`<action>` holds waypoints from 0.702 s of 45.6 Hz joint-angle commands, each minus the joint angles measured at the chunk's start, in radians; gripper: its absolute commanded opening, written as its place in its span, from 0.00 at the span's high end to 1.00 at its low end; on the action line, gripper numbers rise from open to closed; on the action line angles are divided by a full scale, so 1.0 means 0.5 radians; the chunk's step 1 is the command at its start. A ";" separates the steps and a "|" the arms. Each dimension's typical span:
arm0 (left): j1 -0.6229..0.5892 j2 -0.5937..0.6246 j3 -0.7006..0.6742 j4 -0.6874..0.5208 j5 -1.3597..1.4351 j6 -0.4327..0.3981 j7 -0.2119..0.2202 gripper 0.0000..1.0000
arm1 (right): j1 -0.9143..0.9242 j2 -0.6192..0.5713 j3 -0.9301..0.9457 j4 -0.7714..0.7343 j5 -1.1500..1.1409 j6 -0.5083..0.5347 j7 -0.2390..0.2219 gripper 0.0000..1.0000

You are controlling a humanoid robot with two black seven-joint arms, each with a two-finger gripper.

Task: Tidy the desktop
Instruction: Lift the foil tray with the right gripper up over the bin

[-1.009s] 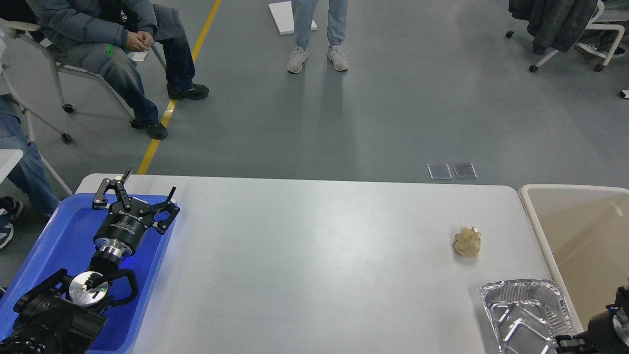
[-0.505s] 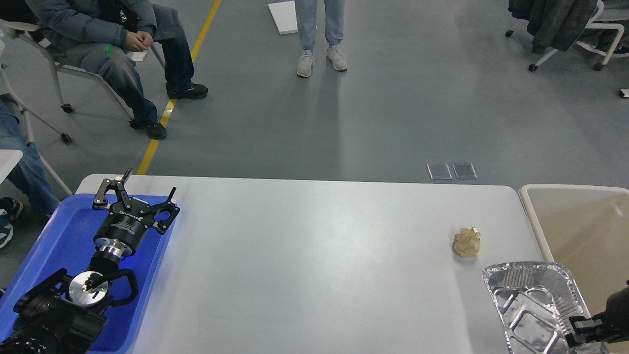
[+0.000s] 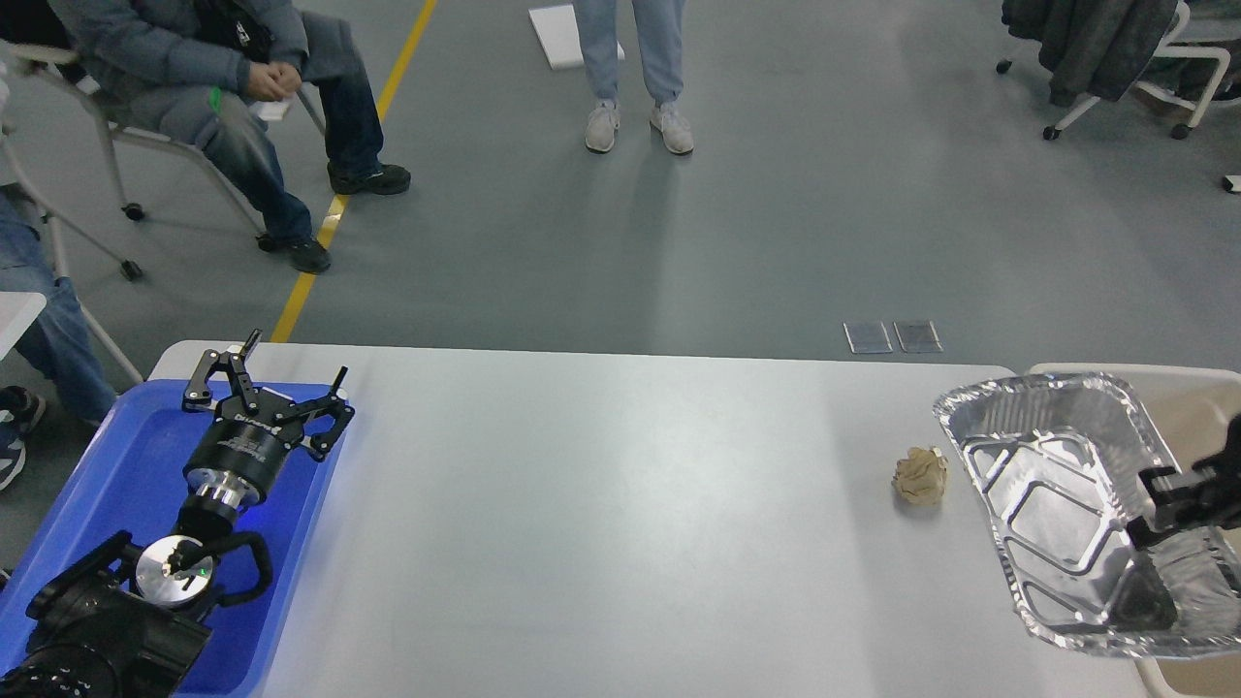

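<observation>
The desktop [image 3: 601, 523] is a large light-grey tabletop. A crumpled beige paper ball [image 3: 920, 475] lies on it at the right. My right gripper [image 3: 1163, 504] is shut on the near right rim of an empty foil tray [image 3: 1047, 494] and holds it tilted in the air, over the table's right edge and the beige bin [image 3: 1197, 402]. My left gripper [image 3: 281, 373] is open and empty, held over the far end of the blue tray [image 3: 145, 475] at the table's left.
People sit and stand on the floor beyond the table's far edge. Wheeled chairs stand at the far left and far right. The beige bin sits just off the table's right edge.
My right gripper has lifted the foil tray from the table's near right corner, up and away toward the bin, tilting it. The left arm and paper ball have not moved.
</observation>
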 commanded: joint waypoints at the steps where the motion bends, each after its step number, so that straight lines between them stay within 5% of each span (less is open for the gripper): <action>1: 0.000 0.000 0.000 0.000 0.000 0.000 0.000 0.00 | 0.513 0.169 -0.193 0.027 0.219 0.128 0.011 1.00; 32: 0.000 0.000 0.000 0.000 -0.003 0.000 0.000 0.00 | 0.810 0.335 -0.193 0.000 0.351 0.128 0.014 1.00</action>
